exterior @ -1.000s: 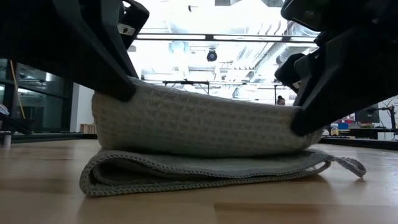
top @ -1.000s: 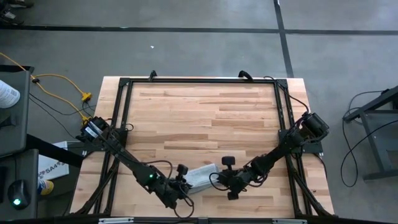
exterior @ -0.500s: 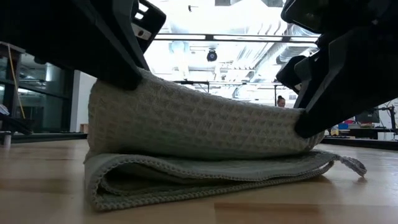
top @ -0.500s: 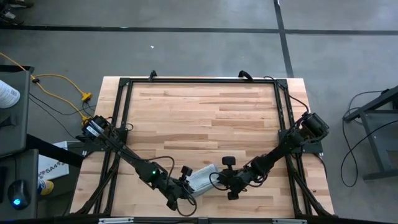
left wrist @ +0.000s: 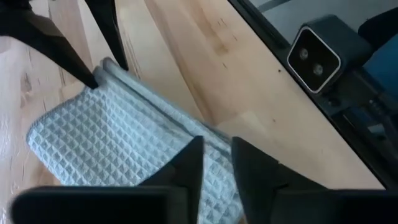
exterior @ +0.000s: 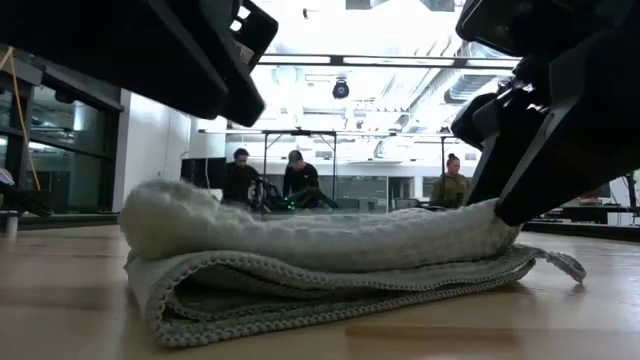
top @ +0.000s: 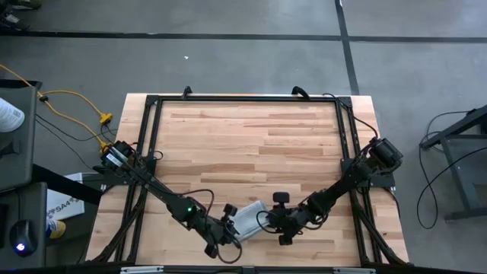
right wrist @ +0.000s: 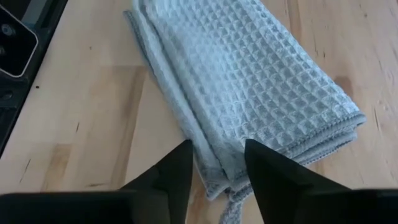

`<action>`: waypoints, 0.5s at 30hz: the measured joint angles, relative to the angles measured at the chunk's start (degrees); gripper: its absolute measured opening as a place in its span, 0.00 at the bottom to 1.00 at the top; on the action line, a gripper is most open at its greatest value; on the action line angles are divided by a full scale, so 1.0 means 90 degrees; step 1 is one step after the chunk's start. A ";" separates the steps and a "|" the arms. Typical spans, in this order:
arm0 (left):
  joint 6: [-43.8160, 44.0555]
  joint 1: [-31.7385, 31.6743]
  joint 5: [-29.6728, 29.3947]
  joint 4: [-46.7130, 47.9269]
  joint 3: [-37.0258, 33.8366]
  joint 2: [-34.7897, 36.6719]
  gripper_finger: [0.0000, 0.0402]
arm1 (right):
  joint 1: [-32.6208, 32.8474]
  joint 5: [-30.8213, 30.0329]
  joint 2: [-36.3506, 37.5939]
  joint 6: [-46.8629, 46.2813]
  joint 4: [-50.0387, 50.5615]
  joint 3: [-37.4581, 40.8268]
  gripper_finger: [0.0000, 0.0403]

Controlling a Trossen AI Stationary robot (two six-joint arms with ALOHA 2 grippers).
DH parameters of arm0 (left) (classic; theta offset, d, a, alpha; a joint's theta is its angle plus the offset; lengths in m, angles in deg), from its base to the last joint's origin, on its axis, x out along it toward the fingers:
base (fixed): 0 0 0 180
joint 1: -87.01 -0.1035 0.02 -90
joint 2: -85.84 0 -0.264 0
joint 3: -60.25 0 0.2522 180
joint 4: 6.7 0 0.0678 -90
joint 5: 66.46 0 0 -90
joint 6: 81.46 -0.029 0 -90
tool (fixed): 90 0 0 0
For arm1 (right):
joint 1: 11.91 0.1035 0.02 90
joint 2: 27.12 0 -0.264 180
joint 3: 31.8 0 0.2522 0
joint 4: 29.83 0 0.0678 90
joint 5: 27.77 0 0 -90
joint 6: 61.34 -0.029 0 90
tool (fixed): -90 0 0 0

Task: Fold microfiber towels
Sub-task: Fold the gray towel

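Observation:
The light grey-blue microfiber towel lies folded in several layers on the wooden table near its near edge; its waffle-textured top layer rests on the layers below. My left gripper hangs open above the towel's left end, clear of it. My right gripper is open at the towel's right end, a finger on either side of the stacked edges. My right gripper comes slanting down from the table's right side. One fingertip stands right at the end of the top layer; whether it touches the cloth, I cannot tell. The towel lies flat on the table.
A black frame rail runs around the tabletop. A small camera stands at the near edge, close to the towel. Bare wood stretches toward the far edge. People stand in the room beyond the table.
My left gripper has let go of the top fold and risen off it. The fold's left end, held up before, has dropped onto the lower layers. The right end has sunk too, and the towel lies flatter now.

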 joint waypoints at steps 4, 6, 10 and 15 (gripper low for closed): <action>-0.0090 -0.0002 -0.0003 -0.0112 0.0000 0.0001 0.33 | 0.0000 0.0051 0.0000 -0.0054 0.0083 0.0000 0.38; -0.0166 -0.0002 -0.0003 -0.0229 -0.0002 0.0001 0.38 | 0.0000 0.0140 0.0000 -0.0056 0.0090 0.0000 0.39; -0.0396 -0.0002 -0.0008 -0.0492 -0.0002 -0.0002 0.45 | 0.0000 0.0294 0.0000 -0.0056 0.0091 0.0000 0.40; -0.0640 -0.0002 -0.0019 -0.0809 -0.0002 -0.0002 0.48 | 0.0000 0.0569 0.0000 -0.0211 0.0267 0.0000 0.40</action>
